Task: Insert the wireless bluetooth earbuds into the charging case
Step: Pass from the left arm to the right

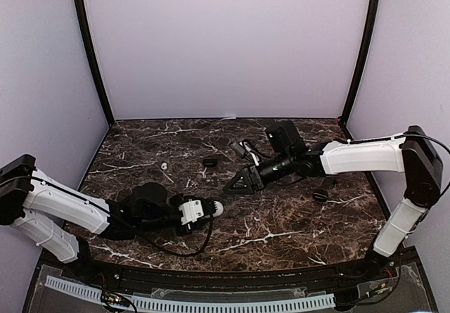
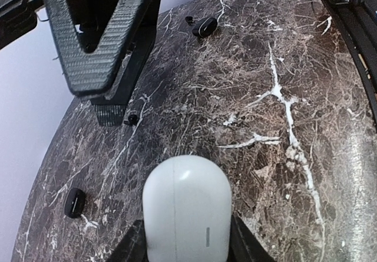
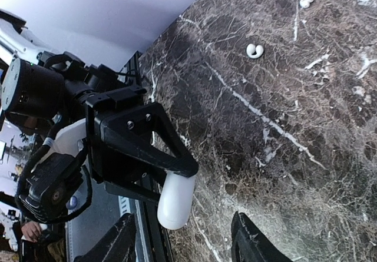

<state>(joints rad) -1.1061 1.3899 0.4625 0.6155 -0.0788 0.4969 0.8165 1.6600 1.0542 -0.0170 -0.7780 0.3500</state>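
Observation:
A white charging case (image 1: 215, 207), shut and pebble-shaped, is held off the marble with my left gripper (image 1: 204, 209) shut on its base. It fills the bottom of the left wrist view as the case (image 2: 187, 209). My right gripper (image 1: 233, 184) hangs just behind and to the right of it, with its jaws apart and nothing between them. The right wrist view shows the case (image 3: 175, 200) in front of those jaws. Two white earbuds (image 3: 254, 50) (image 3: 306, 0) lie farther off on the marble. A tiny black earbud (image 2: 133, 119) lies by the right gripper's tip (image 2: 112, 106).
Small black oval pieces lie on the marble (image 1: 209, 162) (image 1: 320, 196), also seen from the left wrist (image 2: 75, 202) (image 2: 204, 26). A white earbud (image 1: 163, 165) sits mid-left. A black and white cluster (image 1: 246, 148) lies behind the right gripper. Purple walls close in three sides.

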